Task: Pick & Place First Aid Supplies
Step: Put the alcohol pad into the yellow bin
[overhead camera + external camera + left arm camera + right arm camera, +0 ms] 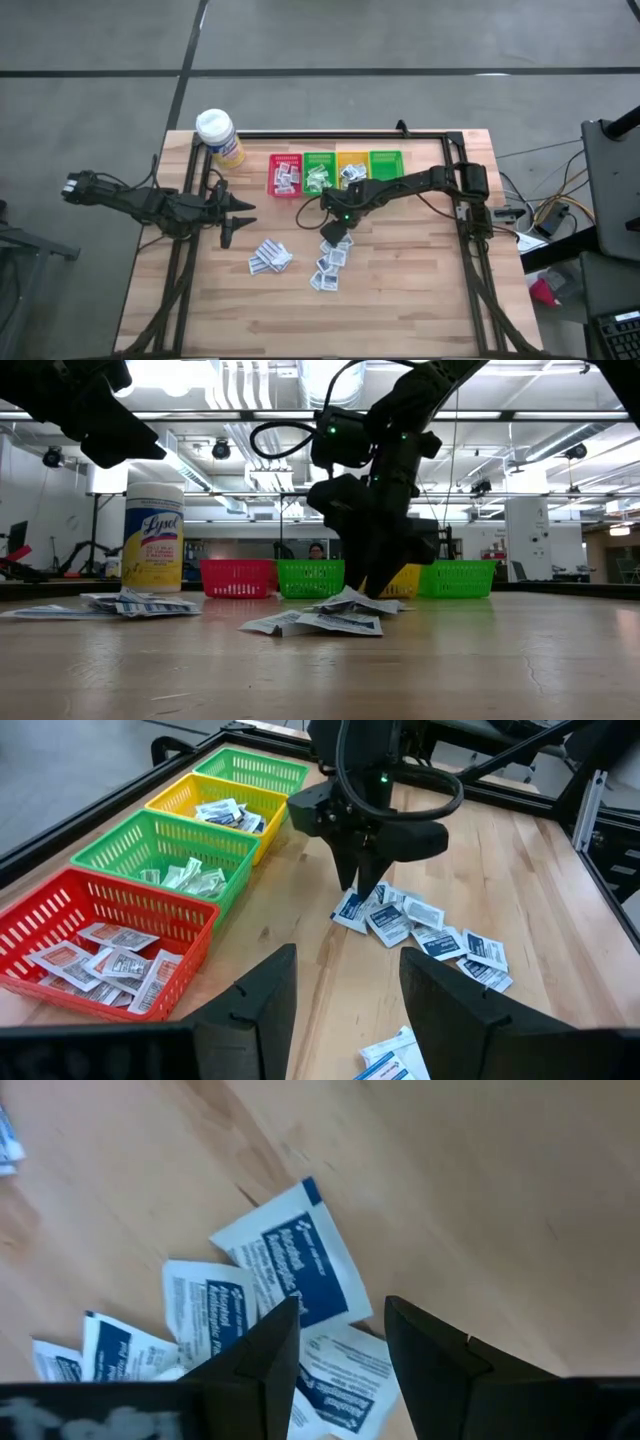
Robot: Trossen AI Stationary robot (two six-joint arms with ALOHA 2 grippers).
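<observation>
Blue-printed sachets (331, 262) lie loose in a string near the middle of the desk (420, 290), with a second small heap (270, 257) a little to their left. The topmost sachet (295, 1265) of the string sits directly under the right gripper (335, 232), which points straight down at it. Its jaws stand apart with nothing between them — the fingertips hang just over the packets, and whether they touch cannot be told.

More sachets fill the bins along the desk's far edge: red-printed ones in the red bin (60, 910), green-printed ones in the green bin (140, 840) beside it, blue ones in the yellow bin (195, 792), and a further green bin (250, 765) at the end of the row.

The left gripper (228, 213) waits over the left part of the desk — jaws parted, holding nothing — facing the bins and the right arm. A white-capped yellow bottle (218, 136) stands at the far left corner.
</observation>
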